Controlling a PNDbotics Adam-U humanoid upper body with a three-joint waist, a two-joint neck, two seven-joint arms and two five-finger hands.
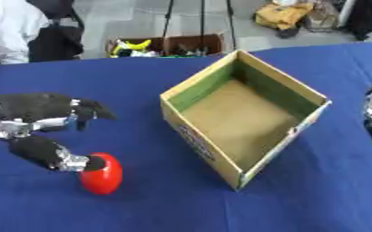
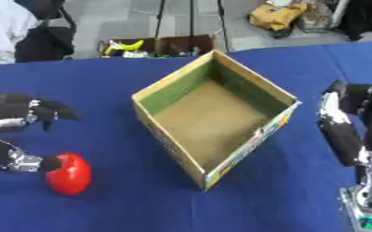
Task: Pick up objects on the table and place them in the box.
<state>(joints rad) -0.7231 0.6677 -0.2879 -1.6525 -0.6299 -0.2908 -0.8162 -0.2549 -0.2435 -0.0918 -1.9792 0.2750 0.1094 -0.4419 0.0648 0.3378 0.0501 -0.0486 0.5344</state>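
Left hand spread wide, thumb touching red tomato-like ball, fingers apart above. I'd close around middle before lifting toward cardboard box. Right hand idle, apparently relaxed.

Even, bright overhead light gives soft shadows (deepest inside the box); both views are blurry, without glare.

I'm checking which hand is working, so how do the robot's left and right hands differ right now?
The left hand reaches over the table beside the red ball, thumb tip touching it; the right hand sits by the right edge, away from any object. The left hand's fingers spread forward; the right hand's point up. Neither holds anything.
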